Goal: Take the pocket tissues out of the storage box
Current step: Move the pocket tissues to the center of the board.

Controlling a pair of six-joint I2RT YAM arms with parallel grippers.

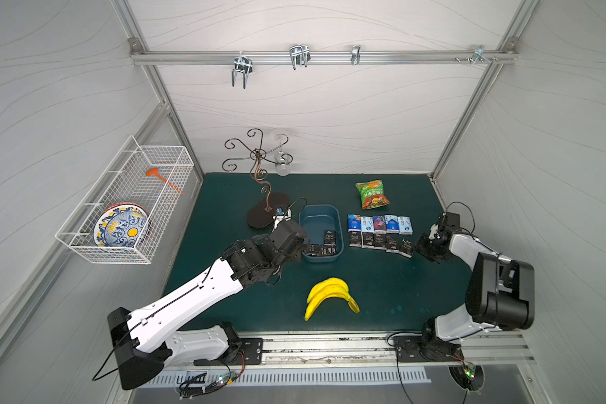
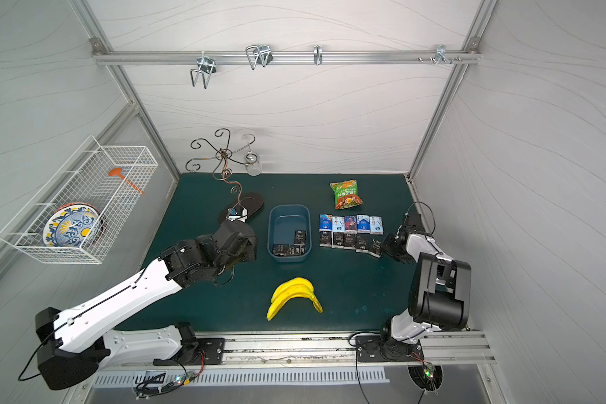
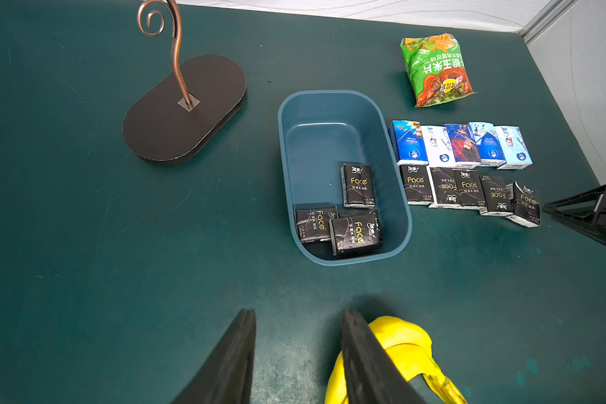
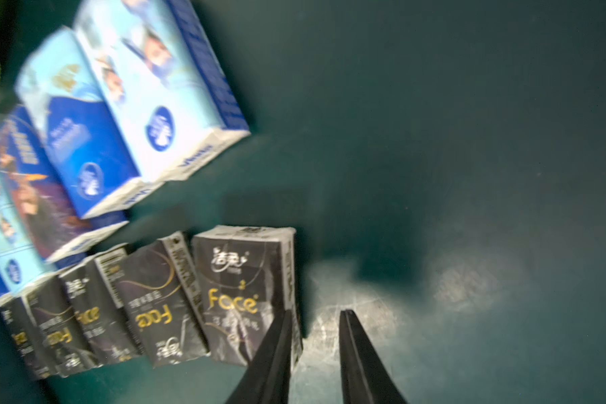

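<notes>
Midway across the table (image 1: 224, 217), the storage box (image 1: 318, 222) holds a few black pocket tissues (image 3: 357, 185) at its near end. Five more black packs and five picture-printed ones lie in two rows just right of it. Just left of the box, the left hand (image 3: 298, 311) hovers with its fingers apart, empty. The right hand (image 4: 315, 311), narrowly parted and empty, sits beside the rightmost black pack (image 4: 245, 286).

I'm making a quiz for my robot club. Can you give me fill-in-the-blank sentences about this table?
1. The pocket tissues lying in the storage box are all ____ in colour.
2. Beside the box, the row of picture-printed packs holds ____ packs.
3. The yellow fruit on the green mat is a bunch of ____.
Missing words: black; five; bananas.
</notes>
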